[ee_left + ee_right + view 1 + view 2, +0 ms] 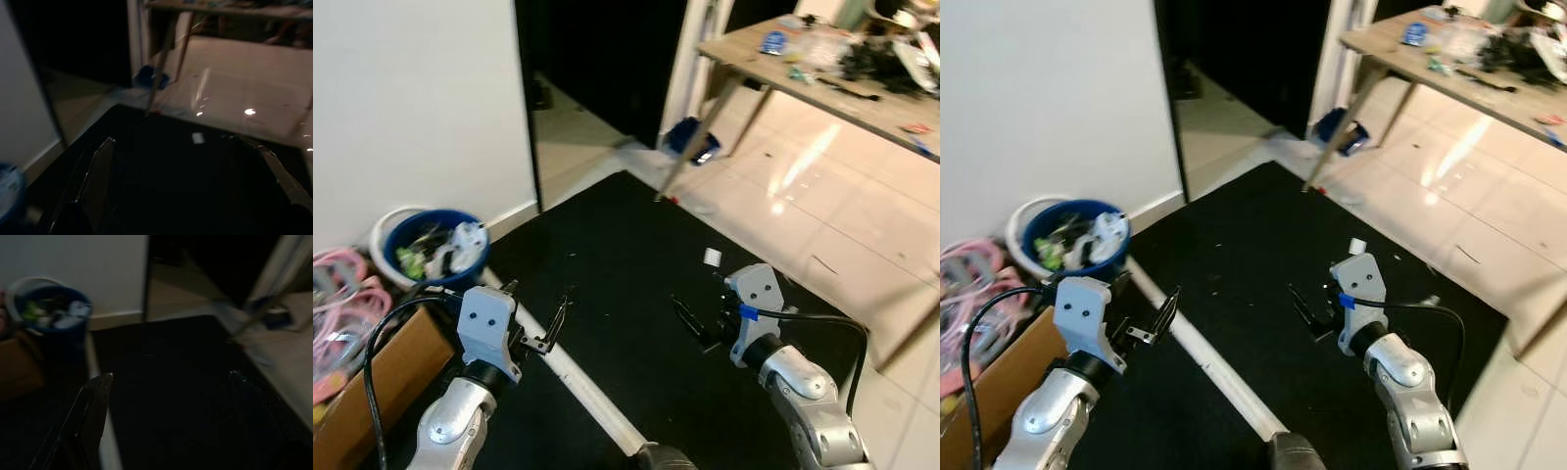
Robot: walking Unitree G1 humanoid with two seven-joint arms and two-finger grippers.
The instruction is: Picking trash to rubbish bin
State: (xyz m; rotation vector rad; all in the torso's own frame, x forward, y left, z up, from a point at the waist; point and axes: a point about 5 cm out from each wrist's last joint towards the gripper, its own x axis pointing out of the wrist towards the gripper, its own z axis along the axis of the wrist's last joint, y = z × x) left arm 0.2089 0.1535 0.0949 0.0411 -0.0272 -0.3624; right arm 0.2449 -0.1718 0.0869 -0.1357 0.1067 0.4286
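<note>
Currently both empty: left gripper [551, 328] and right gripper [693, 323] spread wide. Small white scrap of trash [712, 257] lies on black floor mat [617, 255], ahead of right. Step closer, descend straight, pinch. Round blue rubbish bin [435, 247] sits far left by wall.

Bin [435, 247] far left by wall, scrap [712, 257] on mat [636, 294] center-right, table [822, 73] behind.

A black mat [626, 284] is spread ahead of the hands, with a cluttered wooden table [822, 69] seen beyond the right one.
</note>
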